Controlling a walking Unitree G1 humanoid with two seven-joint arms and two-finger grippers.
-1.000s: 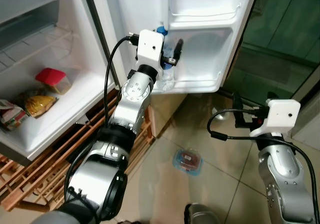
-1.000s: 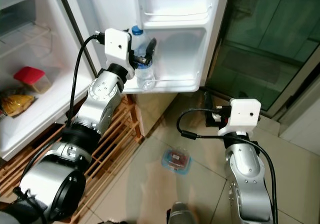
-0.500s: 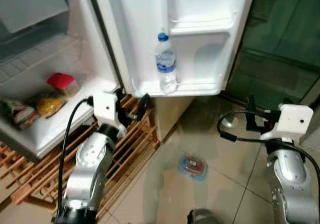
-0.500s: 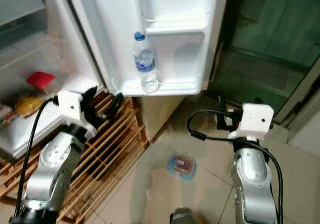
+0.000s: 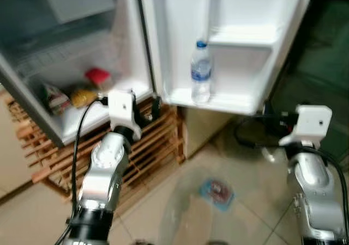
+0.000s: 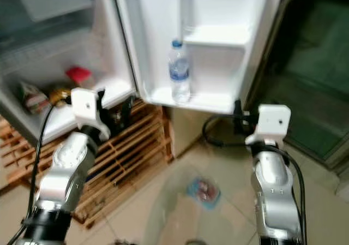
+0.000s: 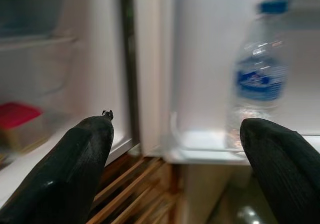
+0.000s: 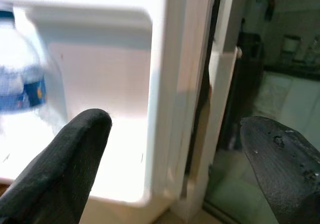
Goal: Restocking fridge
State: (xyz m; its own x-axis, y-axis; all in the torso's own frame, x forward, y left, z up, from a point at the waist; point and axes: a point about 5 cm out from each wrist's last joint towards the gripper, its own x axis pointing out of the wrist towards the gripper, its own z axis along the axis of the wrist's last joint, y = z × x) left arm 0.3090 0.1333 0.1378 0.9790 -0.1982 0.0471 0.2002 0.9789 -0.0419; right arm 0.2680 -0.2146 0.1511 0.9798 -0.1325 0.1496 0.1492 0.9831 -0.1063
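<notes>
Fridge [image 5: 82,48] with its door [image 5: 240,37] swung open, seen from above by a two-armed robot. One clear plastic water bottle [image 5: 200,73] with a blue cap stands upright on the lowest door shelf [image 5: 229,100], at that shelf's end nearest the hinge. Its blue and white label is too blurred to read, so no brand can be made out.

Inside the fridge body, on the bottom shelf, a red-lidded box [image 5: 97,77] sits beside a yellow packet [image 5: 83,97] and a printed bag [image 5: 53,97]; their writing cannot be read either.

Below and in front of the fridge is a wooden slatted rack [image 5: 147,152]. On the tiled floor [image 5: 180,223] lies a small blue-rimmed packet [image 5: 217,191] with something reddish inside.

The left gripper [image 7: 175,169] is raised in front of the rack, below the door's hinge edge, jaws spread wide and holding nothing. The right gripper [image 8: 175,159] is held near the door's outer edge, jaws likewise wide apart and empty, well apart from the bottle.
</notes>
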